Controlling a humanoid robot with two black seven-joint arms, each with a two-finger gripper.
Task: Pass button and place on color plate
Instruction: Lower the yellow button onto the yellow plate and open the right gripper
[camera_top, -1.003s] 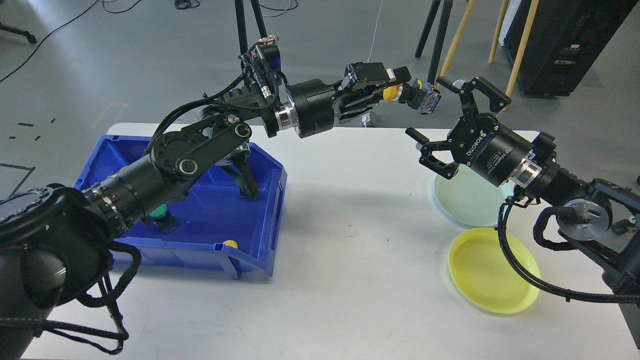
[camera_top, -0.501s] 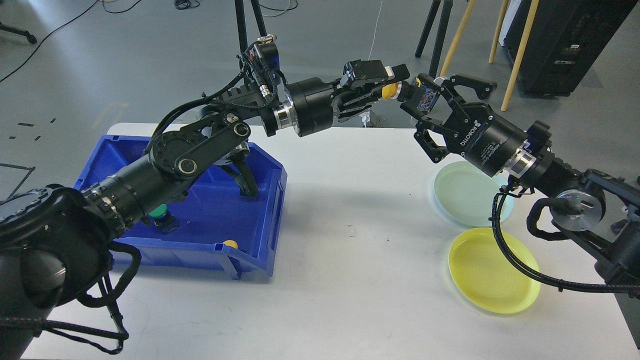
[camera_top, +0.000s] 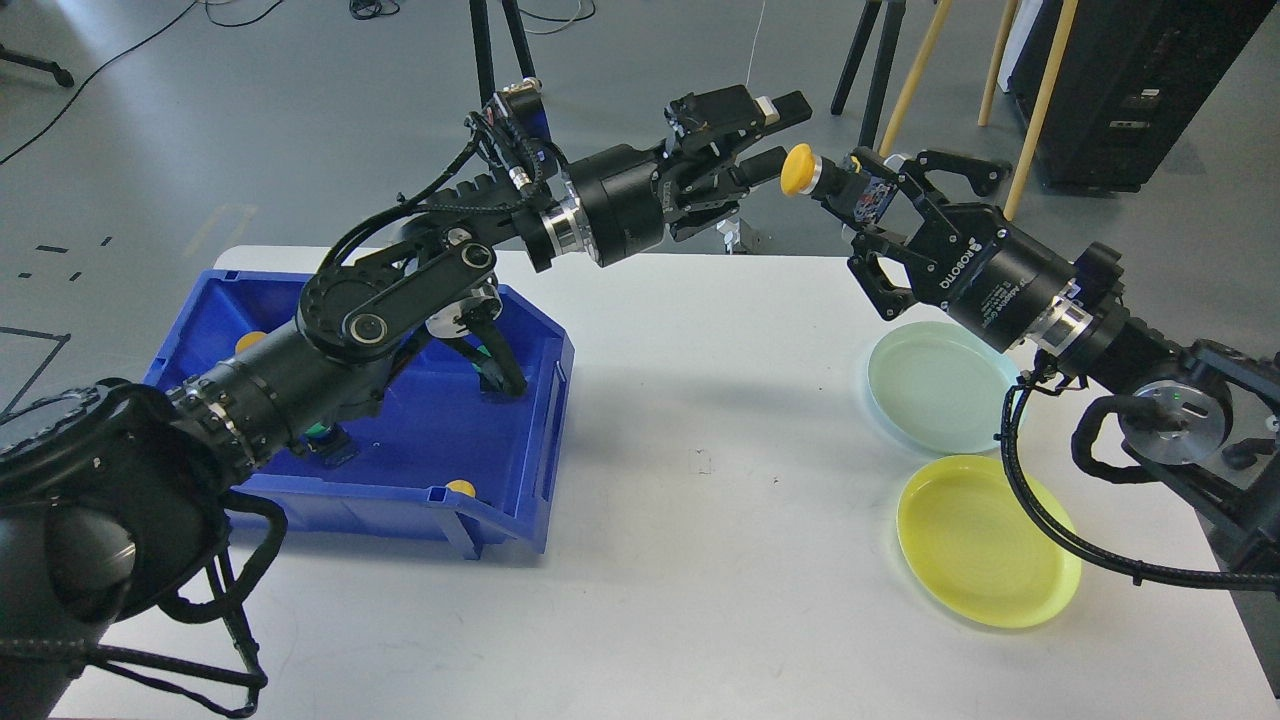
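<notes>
The white table (camera_top: 700, 560) carried one blue bin (camera_top: 520, 420) at the left and two plates at the right, a pale green plate (camera_top: 925, 390) and a yellow plate (camera_top: 985, 545) just in front of it. Half a second earlier the left gripper (camera_top: 762, 135) had been clamped on the yellow cap of the button (camera_top: 835, 185); now its fingers (camera_top: 780, 108) stood apart and clear of the cap, and the gripper had drawn back and up a little to the left. The right gripper (camera_top: 885, 195) had closed in meanwhile and was clamped on the dark body of the button, holding it in the air beyond the far edge of the table, yellow cap pointing toward the left gripper. Inside the bin three other buttons showed: a green-capped one (camera_top: 322, 432) largely hidden under the left arm, a yellow one (camera_top: 460, 489) at the near wall, and another yellow one (camera_top: 250, 341) near the far left wall
</notes>
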